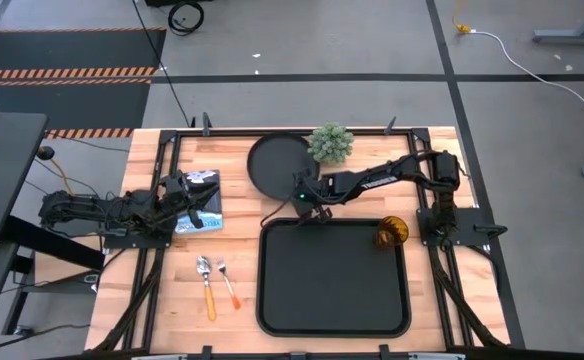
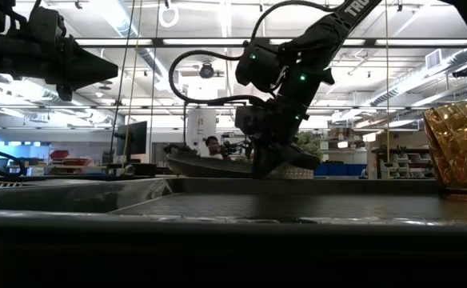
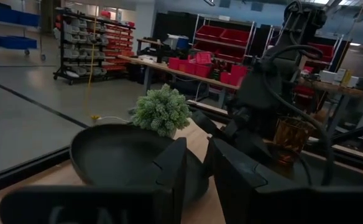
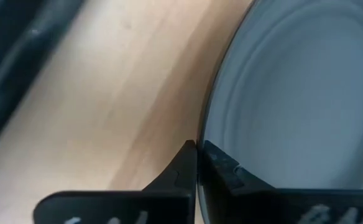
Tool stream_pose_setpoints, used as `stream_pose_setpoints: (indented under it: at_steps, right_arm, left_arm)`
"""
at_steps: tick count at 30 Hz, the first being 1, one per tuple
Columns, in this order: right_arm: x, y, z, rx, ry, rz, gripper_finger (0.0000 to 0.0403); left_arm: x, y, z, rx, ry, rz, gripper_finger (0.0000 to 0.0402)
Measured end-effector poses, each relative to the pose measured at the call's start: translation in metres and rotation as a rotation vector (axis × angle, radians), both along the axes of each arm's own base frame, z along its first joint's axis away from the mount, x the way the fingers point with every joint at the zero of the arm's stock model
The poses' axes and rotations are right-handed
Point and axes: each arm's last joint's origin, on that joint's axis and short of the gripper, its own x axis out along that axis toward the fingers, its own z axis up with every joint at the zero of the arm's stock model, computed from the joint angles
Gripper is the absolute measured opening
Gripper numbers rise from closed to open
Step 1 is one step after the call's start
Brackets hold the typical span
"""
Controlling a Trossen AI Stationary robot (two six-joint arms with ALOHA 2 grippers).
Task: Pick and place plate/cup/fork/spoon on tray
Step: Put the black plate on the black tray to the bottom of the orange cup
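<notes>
Tray (image 1: 334, 310), a large matte black rectangle with rounded corners and a low rim, lies in the lower centre of the high view; one item seems placed so far: the small translucent amber tumbler, the cup (image 1: 391, 232), which stands at the tray's upper right corner, seemingly just inside the rim, though that is hard to tell for certain. The round matte black plate (image 1: 275, 160) with its raised rim sits off the tray, on the wooden table (image 1: 172, 300) just above the tray's upper left corner and beside a small green potted plant (image 1: 330, 143). The right gripper (image 1: 309, 199) is at the plate's lower right edge; the right wrist view shows its fingers (image 4: 184, 169) pinched tight on the rim, so the plate looks to be the step in hand. The fork (image 1: 228, 283) with its thin red-orange handle and the spoon (image 1: 206, 284) with its yellow-orange handle lie side by side at the lower left, well apart from the tray, untouched. The left gripper (image 1: 190, 193) waits at the left of the table over a blue-and-white packet (image 1: 202, 205), its fingers slightly apart and grasping nothing. Judged so, roughly one of four pieces is done; plate, fork and spoon remain.
</notes>
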Motion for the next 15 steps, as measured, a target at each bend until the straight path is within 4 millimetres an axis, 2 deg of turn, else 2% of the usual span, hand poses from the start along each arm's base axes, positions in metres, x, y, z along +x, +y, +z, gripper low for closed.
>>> stream_pose_setpoints:
  at_steps: [6, 15]
  right_arm:
    - [-0.001, 0.014, 0.002, 0.016, 0.056, 0.017, 0.0015]
    - [0.011, 0.021, 0.042, 0.200, 0.093, -0.042, 0.0013]
  left_arm:
    - [0.000, 0.000, 0.000, 0.000, -0.002, 0.000, 0.0082]
    - [0.000, 0.000, 0.001, -0.003, -0.012, 0.000, 0.0082]
